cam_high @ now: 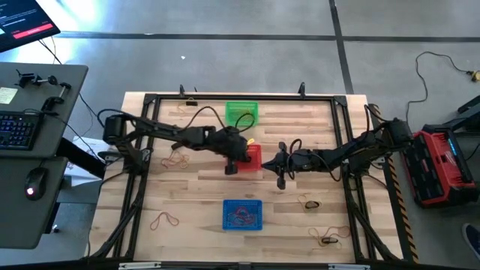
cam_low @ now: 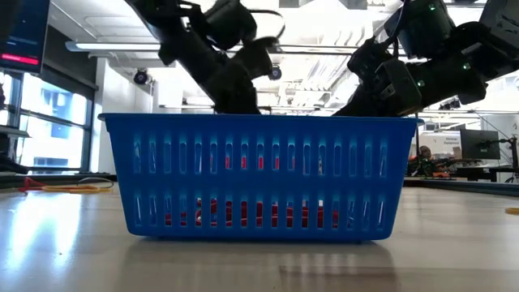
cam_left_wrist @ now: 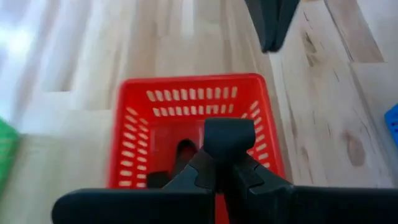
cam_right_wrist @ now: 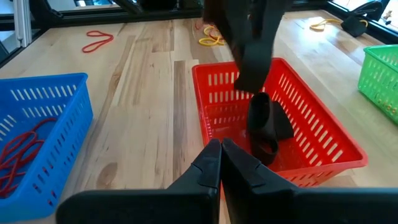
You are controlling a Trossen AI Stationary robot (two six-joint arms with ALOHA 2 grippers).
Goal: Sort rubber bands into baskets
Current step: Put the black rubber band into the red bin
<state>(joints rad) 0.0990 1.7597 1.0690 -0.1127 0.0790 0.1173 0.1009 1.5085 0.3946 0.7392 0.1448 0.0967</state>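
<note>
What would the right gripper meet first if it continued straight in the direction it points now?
Probably the red basket: the right gripper, jaws shut, points at its near wall. The left gripper reaches down over that basket just beyond. Depth is unclear, so it might pass above the rim.

Glossy plastic mesh baskets [cam_right_wrist: 292, 118], smooth wood table [cam_right_wrist: 149, 93]

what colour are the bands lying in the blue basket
Red-orange: the rubber bands in the blue basket show best in the right wrist view.

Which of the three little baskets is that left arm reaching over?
The red basket, in the table's middle. The left gripper hangs over it, shut; the green basket and blue basket have no gripper over them.
</note>
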